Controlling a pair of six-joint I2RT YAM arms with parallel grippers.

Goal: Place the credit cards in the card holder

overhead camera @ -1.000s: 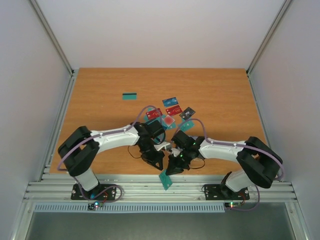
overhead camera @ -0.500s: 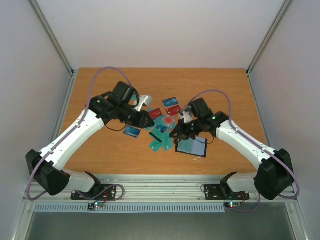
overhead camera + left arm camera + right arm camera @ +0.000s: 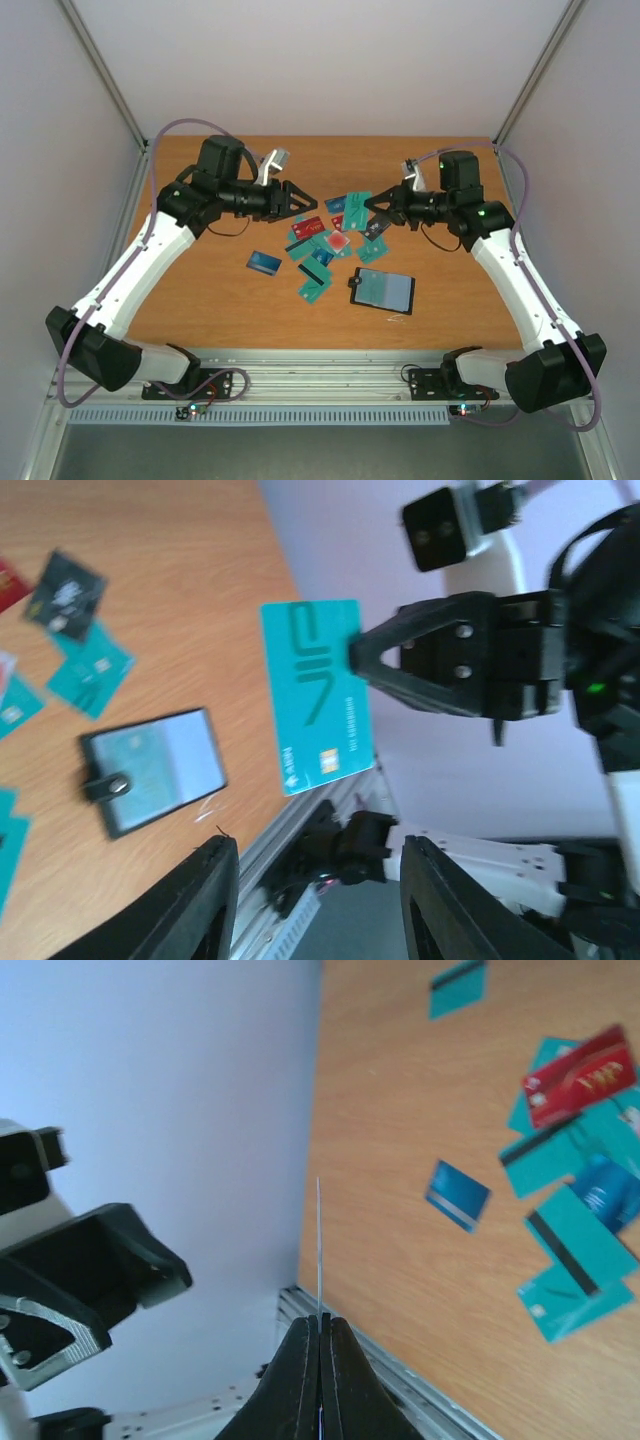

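My right gripper (image 3: pixel 374 207) is raised over the table and shut on a teal credit card (image 3: pixel 358 206). That card shows edge-on in the right wrist view (image 3: pixel 319 1250) between the closed fingers (image 3: pixel 303 1360). In the left wrist view it shows face-on (image 3: pixel 318 695). My left gripper (image 3: pixel 305 201) is open and empty, raised, facing the right gripper a short way apart. The black card holder (image 3: pixel 383 290) lies open on the table, its teal-grey inside up, and also shows in the left wrist view (image 3: pixel 155 770). Several teal, red and blue cards (image 3: pixel 322 243) lie scattered left of it.
A blue card (image 3: pixel 264 263) lies apart at the left of the pile and shows in the right wrist view (image 3: pixel 458 1195). A dark grey card (image 3: pixel 65 590) lies near the pile. The metal rail (image 3: pixel 320 372) runs along the table's near edge.
Both arms have risen from low by the near edge and swung apart toward the back. The card holder now lies open on the table. My right gripper has lifted a teal card.
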